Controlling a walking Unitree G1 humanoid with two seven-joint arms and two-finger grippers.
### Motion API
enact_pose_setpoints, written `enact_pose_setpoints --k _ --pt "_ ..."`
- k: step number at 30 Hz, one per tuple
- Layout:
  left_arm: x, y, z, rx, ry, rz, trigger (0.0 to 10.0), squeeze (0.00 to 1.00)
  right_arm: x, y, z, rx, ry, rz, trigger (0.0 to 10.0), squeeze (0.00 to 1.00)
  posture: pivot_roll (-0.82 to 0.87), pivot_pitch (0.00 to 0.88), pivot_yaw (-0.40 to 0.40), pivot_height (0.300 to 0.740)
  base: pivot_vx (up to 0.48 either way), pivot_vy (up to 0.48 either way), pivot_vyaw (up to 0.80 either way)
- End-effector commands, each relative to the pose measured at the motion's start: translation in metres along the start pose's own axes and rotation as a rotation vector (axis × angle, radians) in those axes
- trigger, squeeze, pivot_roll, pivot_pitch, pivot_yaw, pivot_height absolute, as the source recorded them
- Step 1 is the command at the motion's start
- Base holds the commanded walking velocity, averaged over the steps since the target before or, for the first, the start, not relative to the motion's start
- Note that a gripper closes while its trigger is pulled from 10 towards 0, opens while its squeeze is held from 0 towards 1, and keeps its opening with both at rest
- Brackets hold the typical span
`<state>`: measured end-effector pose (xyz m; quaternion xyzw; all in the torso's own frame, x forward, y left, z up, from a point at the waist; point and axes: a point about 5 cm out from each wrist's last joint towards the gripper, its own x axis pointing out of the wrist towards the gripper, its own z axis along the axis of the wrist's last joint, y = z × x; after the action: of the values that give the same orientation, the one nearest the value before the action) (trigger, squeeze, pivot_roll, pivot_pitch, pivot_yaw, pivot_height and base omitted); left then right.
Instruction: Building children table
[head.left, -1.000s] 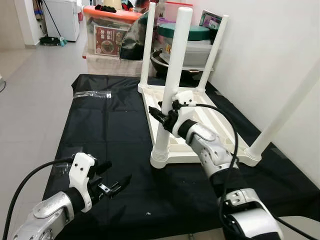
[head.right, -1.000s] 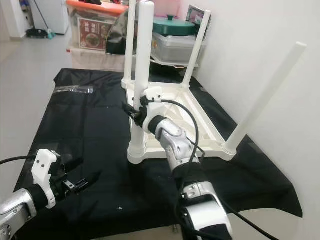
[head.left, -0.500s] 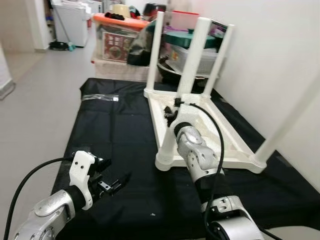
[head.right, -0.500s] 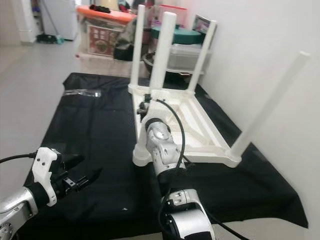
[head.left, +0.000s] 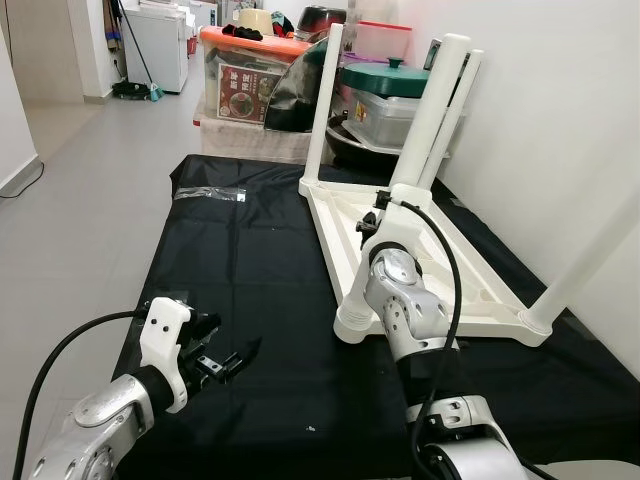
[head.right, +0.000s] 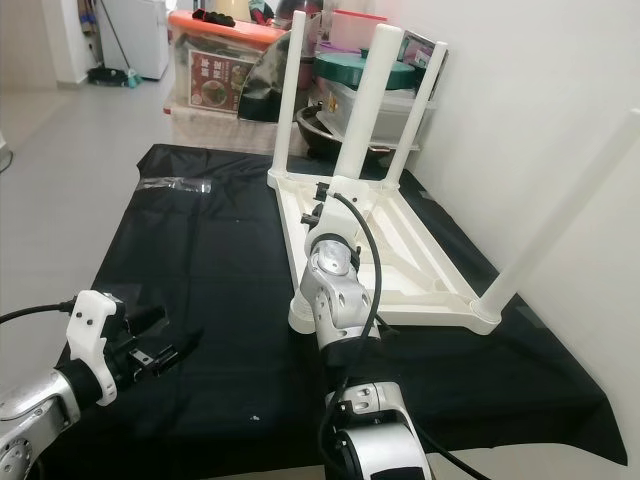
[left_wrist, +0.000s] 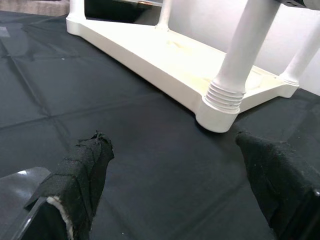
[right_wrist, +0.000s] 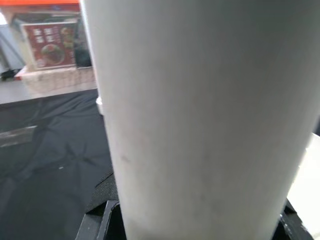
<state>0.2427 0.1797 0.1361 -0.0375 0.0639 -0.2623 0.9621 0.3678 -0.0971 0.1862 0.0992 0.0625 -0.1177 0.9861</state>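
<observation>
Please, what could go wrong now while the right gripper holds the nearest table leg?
1. The right gripper is closed around the nearest leg, which is tilted in its threaded socket. More turning may cross the thread or jam it.
2. The upturned table lies on a loose black cloth beside the wall. A push on the leg could slide the table.
3. The left gripper hovers open over the cloth, apart from the table, so nothing braces the frame.

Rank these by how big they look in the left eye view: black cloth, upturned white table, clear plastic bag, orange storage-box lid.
1. black cloth
2. upturned white table
3. orange storage-box lid
4. clear plastic bag

The lid lies farther off, so its true size against the bag stays unsure.
</observation>
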Motion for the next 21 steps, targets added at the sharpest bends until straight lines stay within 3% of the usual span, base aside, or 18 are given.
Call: enact_pose_setpoints --k 1,2,4,5,7,8,10,14,21 --pt "0.003 -0.001 -0.003 -0.002 0.006 0.003 10.0 0.0 -0.006 -0.017 -0.052 0.047 0.208 -0.104 0.0 0.0 0.11 0.0 -0.137 0.74 0.0 0.0 0.0" --pt "0.003 0.0 -0.003 0.002 0.003 0.021 10.0 0.0 0.0 -0.029 -0.048 0.043 0.18 -0.152 0.0 0.0 0.11 0.0 -0.137 0.74 0.0 0.0 0.0" --pt "0.004 0.007 -0.003 0.012 -0.001 0.071 10.0 0.0 0.012 -0.067 -0.043 0.025 0.138 -0.291 0.0 0.0 0.11 0.0 -0.135 0.74 0.0 0.0 0.0" --pt "0.004 0.007 -0.003 0.012 -0.001 0.071 10.0 0.0 0.012 -0.067 -0.043 0.025 0.138 -0.291 0.0 0.0 0.11 0.0 -0.135 0.74 0.0 0.0 0.0" --pt "0.005 0.014 -0.001 0.019 -0.007 0.116 10.0 0.0 0.018 -0.105 -0.045 0.029 0.133 -0.419 0.0 0.0 0.11 0.0 -0.135 0.74 0.0 0.0 0.0" --pt "0.005 0.014 -0.001 0.019 -0.007 0.116 10.0 0.0 0.018 -0.105 -0.045 0.029 0.133 -0.419 0.0 0.0 0.11 0.0 -0.135 0.74 0.0 0.0 0.0" --pt "0.005 0.018 0.0 0.02 -0.012 0.141 10.0 0.0 0.018 -0.127 -0.046 0.042 0.127 -0.494 0.0 0.0 0.11 0.0 -0.126 0.74 0.0 0.0 0.0" --pt "0.006 0.021 -0.001 0.02 -0.01 0.162 10.0 0.0 0.015 -0.145 -0.041 0.044 0.086 -0.553 0.0 0.0 0.1 0.0 -0.116 0.74 0.0 0.0 0.0" --pt "0.008 0.024 -0.001 0.021 -0.011 0.183 10.0 0.0 0.012 -0.151 -0.043 0.05 0.074 -0.581 0.0 0.0 0.1 0.0 -0.115 0.74 0.0 0.0 0.0"
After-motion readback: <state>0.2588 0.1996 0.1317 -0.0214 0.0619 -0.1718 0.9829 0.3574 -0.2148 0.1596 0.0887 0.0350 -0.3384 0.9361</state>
